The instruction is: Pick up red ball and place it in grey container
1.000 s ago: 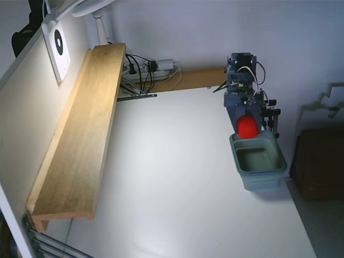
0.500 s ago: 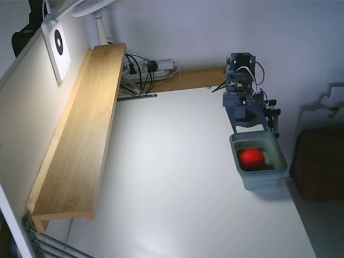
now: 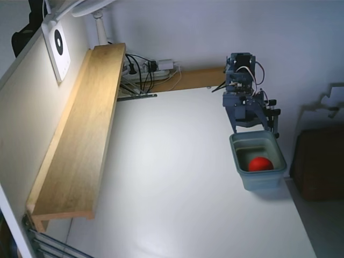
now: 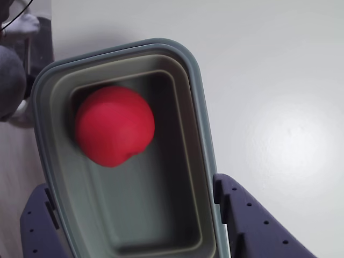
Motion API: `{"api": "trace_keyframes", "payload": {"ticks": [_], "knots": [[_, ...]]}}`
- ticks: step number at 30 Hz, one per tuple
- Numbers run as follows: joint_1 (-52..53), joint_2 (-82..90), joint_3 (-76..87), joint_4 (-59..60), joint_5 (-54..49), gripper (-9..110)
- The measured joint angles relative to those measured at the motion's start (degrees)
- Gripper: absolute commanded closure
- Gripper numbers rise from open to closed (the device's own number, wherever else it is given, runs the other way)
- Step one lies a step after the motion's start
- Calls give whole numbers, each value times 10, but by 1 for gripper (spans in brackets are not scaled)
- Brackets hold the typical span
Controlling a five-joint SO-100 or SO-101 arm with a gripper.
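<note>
One red ball (image 3: 260,164) is lying inside the one grey container (image 3: 241,169), toward the end of the bin farthest from the arm in the fixed view. In the wrist view the red ball (image 4: 114,126) is sitting on the bin floor close to the upper-left wall, and nothing is gripping it. The grey container (image 4: 202,145) is standing upright on the white table (image 3: 177,177), near the table's right edge in the fixed view. One gripper (image 4: 134,220) is hanging above the near end of the bin, its two dark blue fingers (image 4: 252,226) spread wide and straddling the bin's width, empty. One arm (image 3: 244,97) is rising just behind the bin. One long wooden shelf (image 3: 80,129) is running along the left wall, well apart from the bin.
</note>
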Motion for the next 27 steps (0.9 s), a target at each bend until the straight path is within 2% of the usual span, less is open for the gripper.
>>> {"api": "trace_keyframes", "payload": {"ticks": [12,27], "knots": [[14,0,3,0,0,66],[151,80,76,0,0,73]]}}
